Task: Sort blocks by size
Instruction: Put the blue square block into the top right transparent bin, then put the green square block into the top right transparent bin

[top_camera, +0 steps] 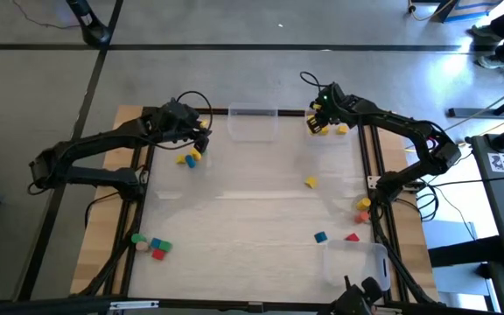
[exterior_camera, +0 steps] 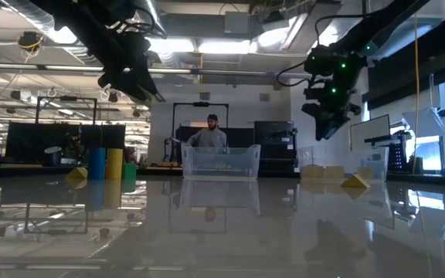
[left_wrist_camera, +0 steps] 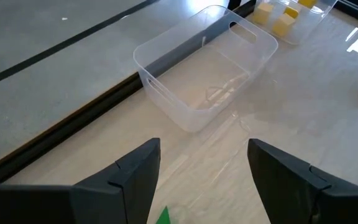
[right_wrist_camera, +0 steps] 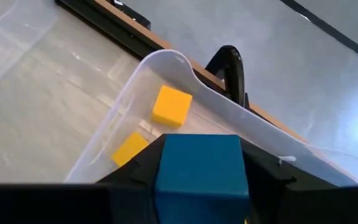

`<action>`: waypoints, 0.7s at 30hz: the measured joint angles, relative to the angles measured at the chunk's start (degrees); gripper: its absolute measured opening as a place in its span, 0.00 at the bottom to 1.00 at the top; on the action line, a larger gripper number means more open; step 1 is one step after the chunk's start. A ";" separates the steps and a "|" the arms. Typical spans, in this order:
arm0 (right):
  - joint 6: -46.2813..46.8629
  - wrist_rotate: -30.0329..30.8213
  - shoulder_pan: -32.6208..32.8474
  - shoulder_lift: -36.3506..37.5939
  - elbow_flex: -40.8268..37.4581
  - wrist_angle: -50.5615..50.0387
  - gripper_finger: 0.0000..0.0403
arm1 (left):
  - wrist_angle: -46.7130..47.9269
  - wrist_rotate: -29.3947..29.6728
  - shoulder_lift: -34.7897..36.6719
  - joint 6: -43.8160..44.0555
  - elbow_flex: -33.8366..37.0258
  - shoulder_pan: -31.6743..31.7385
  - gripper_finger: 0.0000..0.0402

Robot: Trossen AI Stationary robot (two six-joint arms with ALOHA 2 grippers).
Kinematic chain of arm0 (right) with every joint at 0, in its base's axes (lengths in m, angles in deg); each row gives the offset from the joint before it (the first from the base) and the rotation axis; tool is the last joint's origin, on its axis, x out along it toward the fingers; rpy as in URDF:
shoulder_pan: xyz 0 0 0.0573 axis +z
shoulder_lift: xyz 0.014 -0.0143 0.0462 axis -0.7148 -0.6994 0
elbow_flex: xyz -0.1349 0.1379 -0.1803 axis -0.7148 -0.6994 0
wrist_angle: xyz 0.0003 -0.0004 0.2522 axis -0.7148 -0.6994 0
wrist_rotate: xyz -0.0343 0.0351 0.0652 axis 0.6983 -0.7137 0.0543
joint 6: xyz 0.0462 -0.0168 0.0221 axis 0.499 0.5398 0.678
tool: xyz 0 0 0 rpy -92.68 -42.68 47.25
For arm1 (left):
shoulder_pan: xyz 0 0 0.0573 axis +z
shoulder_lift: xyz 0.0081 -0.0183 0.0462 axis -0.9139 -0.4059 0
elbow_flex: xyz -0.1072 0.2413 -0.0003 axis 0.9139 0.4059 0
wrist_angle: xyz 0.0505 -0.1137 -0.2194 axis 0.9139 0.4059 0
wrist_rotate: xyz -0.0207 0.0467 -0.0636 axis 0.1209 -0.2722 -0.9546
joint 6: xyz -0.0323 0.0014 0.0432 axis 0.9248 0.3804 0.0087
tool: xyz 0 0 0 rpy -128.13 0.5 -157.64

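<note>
My right gripper point(top_camera: 316, 116) is shut on a blue block point(right_wrist_camera: 199, 163), above a clear bin point(right_wrist_camera: 185, 62) at the table's far right. That bin holds yellow blocks point(right_wrist_camera: 171, 106). My left gripper point(top_camera: 199, 138) is open at the far left, above the table, with the empty middle clear bin point(left_wrist_camera: 204, 81) beyond it. A bit of green point(left_wrist_camera: 162, 216) shows low between its fingers; I cannot tell what it is. Yellow and blue blocks point(top_camera: 187, 158) lie on the table near the left gripper. My right gripper pinches the blue block by two opposite sides point(right_wrist_camera: 160, 171) between its two fingers. The fingers slant down from above. The block is lifted clear, above the bin's near wall.
Loose blocks lie on the table: a yellow one point(top_camera: 310, 182), orange and red ones point(top_camera: 362, 208), blue point(top_camera: 320, 236) and red point(top_camera: 352, 237) at the right, a few point(top_camera: 151, 247) at the near left. A third clear bin point(top_camera: 357, 262) stands near right. A person point(exterior_camera: 211, 135) stands beyond the table.
</note>
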State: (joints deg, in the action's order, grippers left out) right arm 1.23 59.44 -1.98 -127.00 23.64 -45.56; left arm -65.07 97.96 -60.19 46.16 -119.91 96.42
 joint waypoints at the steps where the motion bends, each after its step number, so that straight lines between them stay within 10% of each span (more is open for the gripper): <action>1: 0.00 -0.07 -0.15 0.00 0.00 -0.01 0.39 | 0.02 -0.02 0.00 0.00 0.00 0.00 0.57; 21: -1.57 -5.53 7.37 3.88 -0.04 0.54 0.73 | 0.04 -0.31 0.00 -9.30 0.00 -10.89 0.57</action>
State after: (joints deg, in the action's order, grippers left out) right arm -0.34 53.91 5.39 -123.13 23.60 -45.02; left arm -65.02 97.65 -60.19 36.86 -119.91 85.54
